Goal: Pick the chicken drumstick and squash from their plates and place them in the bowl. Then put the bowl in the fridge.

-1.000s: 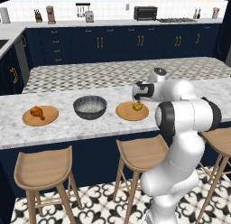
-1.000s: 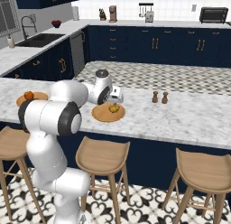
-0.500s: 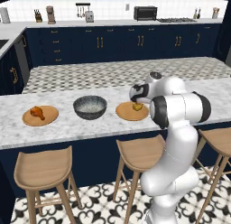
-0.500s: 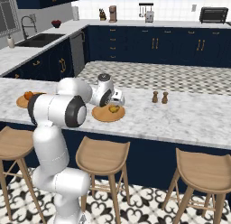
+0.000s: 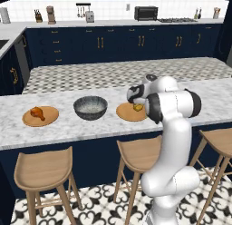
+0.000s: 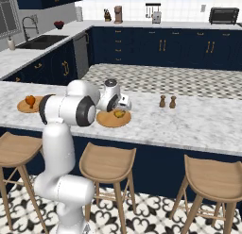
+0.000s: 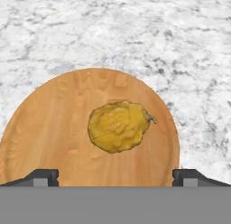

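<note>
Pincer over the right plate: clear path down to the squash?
Probably yes. The pincer is open, its tips spread wider than the squash, which lies alone on its plate with nothing between them.

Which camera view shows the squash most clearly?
The hand view: the squash lies large and unobstructed on its wooden plate. In the left base view the arm partly hides it; in the right base view it is a small yellow lump.
</note>
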Tool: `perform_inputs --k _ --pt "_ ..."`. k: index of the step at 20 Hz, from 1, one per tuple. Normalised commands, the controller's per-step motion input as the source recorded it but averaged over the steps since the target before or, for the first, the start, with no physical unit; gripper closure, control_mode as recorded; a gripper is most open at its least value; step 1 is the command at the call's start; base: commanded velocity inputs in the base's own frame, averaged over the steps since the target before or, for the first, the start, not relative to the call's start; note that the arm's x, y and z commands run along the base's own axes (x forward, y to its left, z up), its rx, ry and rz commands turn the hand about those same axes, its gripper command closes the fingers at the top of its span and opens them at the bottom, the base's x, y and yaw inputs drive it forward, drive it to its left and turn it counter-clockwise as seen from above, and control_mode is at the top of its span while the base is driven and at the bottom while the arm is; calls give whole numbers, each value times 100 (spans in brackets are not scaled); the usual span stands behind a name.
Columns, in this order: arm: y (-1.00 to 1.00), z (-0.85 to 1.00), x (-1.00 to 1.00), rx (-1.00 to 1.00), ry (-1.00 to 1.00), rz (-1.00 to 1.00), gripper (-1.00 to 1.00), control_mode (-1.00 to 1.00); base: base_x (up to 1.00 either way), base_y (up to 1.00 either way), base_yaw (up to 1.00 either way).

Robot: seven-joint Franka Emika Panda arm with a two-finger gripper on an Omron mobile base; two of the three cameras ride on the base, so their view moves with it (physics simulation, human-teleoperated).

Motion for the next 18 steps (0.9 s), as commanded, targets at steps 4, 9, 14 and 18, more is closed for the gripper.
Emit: perform_inputs --k 4,9,14,18 --pt "0 -14 47 0 0 -1 -100 -100 0 0 0" --pt "0 -24 24 0 6 -1 -100 -100 0 0 0" --pt "0 -29 3 0 4 -1 -100 -100 0 0 0" --pt "0 -32 7 0 5 0 -100 -100 0 0 0"
